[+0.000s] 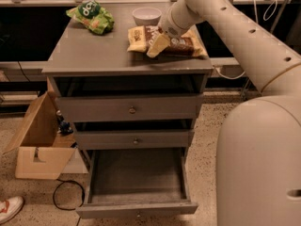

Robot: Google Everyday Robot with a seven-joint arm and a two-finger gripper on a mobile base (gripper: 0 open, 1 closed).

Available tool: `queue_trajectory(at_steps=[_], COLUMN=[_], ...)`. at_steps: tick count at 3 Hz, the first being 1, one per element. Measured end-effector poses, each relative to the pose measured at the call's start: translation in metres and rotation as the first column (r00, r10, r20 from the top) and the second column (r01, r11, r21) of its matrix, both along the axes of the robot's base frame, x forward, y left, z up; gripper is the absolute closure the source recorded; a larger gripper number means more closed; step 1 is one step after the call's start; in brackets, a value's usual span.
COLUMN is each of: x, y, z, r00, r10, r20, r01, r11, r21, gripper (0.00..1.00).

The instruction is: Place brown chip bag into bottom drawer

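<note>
meanwhile pincer (158, 44) over brown chip bag (182, 44), bottom drawer (136, 208) open.

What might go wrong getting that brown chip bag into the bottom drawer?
The gripper is at the crinkly dark-brown chip bag near the front edge of the grey cabinet top; a weak grasp might drop it. The round white bowl stands behind and might get knocked. The open grey bottom drawer lies below; an early release may miss it.

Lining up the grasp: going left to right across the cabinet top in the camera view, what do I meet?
green chip bag → brown chip bag, with the gripper over its left half; the white bowl behind overlaps it.
</note>
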State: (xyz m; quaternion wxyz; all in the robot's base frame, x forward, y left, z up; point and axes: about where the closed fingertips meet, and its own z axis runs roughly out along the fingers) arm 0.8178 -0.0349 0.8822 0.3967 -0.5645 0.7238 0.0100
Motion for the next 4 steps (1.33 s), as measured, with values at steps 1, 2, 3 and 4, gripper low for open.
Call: queue_trajectory(at_steps=[1,2,3,4], x=[0.002,-0.004,-0.022,-0.055], y=[0.014,0.016,-0.005,-0.044], z=[-0.012,-0.004,0.030,0.069], r00=[0.9994,0.9989,0.9965,0.9883], r10=[0.027,0.047,0.041,0.008], r20=[-0.024,-0.004,0.073,0.152], r01=[-0.026,-0.047,-0.051,-0.043], r11=[0.999,0.997,0.988,0.973], r21=[0.028,0.065,0.143,0.225], gripper=[0.38,0.61,0.85,1.00])
